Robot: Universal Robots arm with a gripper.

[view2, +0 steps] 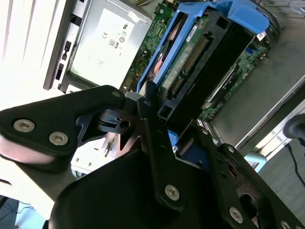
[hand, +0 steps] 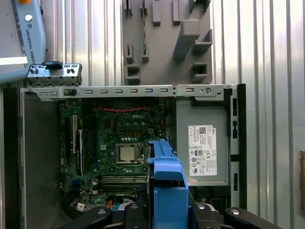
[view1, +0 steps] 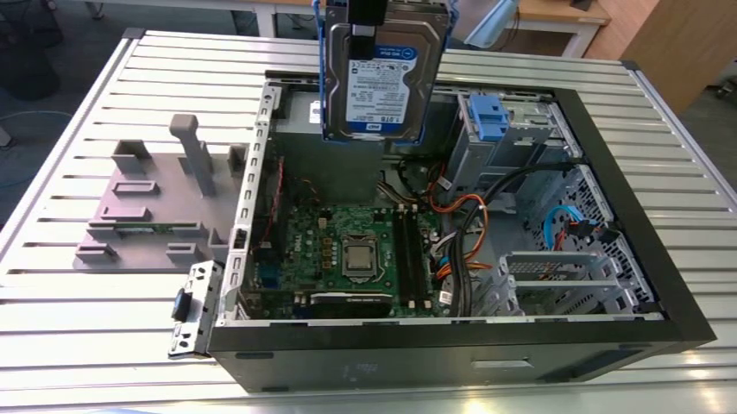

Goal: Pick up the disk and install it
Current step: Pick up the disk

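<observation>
The disk [view1: 386,82] hangs upright in the air over the back of the open computer case [view1: 461,345], its white-and-blue label facing the exterior view. A blue carrier bracket [hand: 167,191] frames it. My gripper [view1: 366,26] is shut on the disk's upper edge, coming down from above. In the second wrist view the black fingers [view2: 152,133] clamp the blue bracket, and the disk's connector edge [view2: 190,52] faces up toward the gripper. The disk is above the grey power supply box [hand: 202,143] and the motherboard [view1: 345,250], touching neither.
A silver drive cage with a blue tab [view1: 489,121] sits in the case toward the exterior view's right of the disk. Orange and black cables [view1: 461,233] run beside it. A grey plastic stand with upright posts [view1: 161,198] lies on the slatted table [view1: 691,198], outside the case.
</observation>
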